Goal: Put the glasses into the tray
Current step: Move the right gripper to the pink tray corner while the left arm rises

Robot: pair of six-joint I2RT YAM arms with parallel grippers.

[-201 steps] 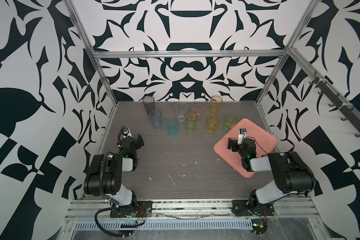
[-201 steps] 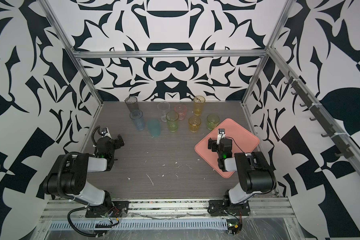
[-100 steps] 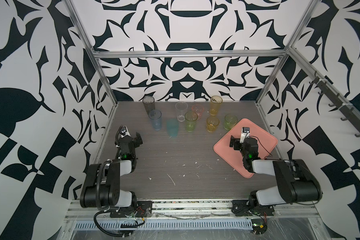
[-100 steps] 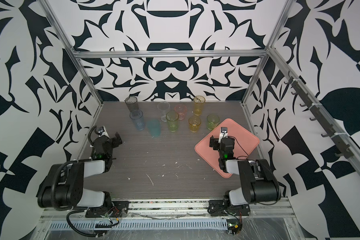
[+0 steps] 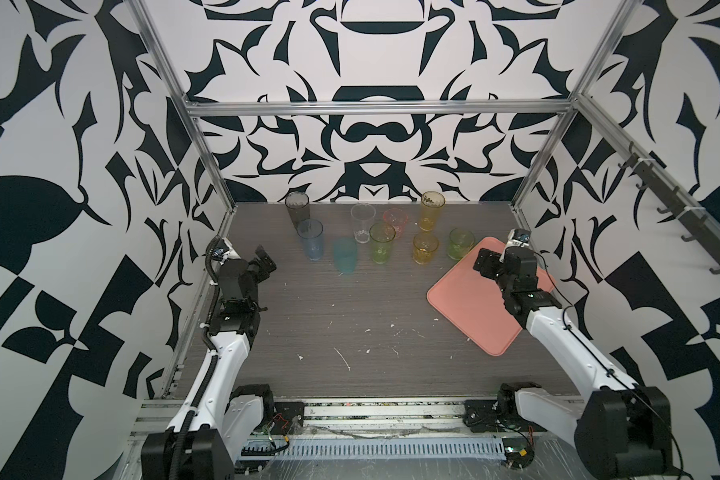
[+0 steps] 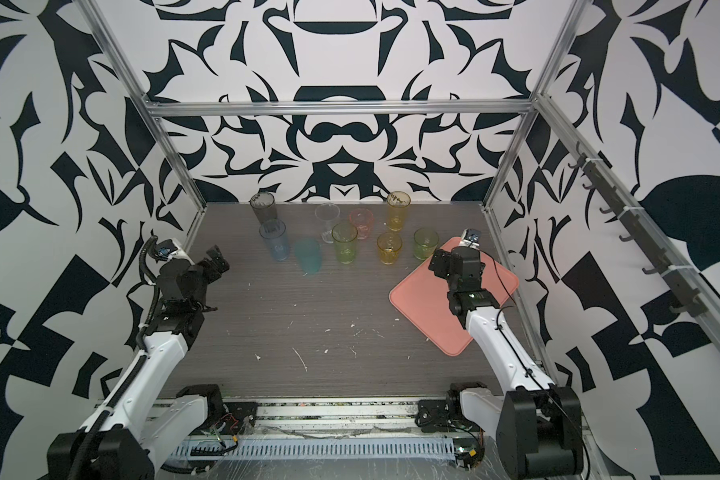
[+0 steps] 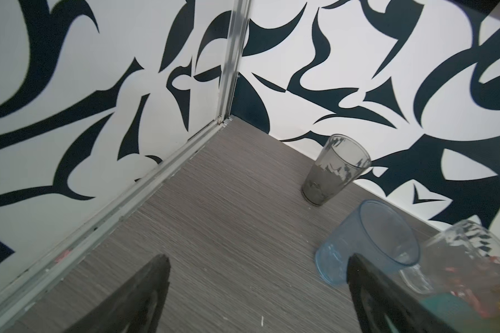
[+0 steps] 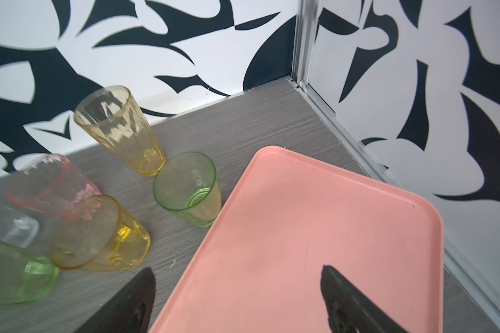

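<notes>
Glasses (image 5: 382, 245) untouched | right pincer (image 8: 236, 272) wide above tray (image 8: 300, 216) edge | left pincer (image 7: 259, 256) wide, blue glass (image 7: 381, 230) near

Both top views look down from high at the front toward the back wall (image 5: 371, 62), far enough to hold the whole desk (image 5: 350, 316), and they share nearly everything. The left wrist view sits low and close, facing the far left corner past the left end effector (image 7: 259, 259). The right wrist view faces the far right corner, close over the tray (image 8: 300, 230). Both wrist views catch the clear glass (image 7: 459, 245).
</notes>
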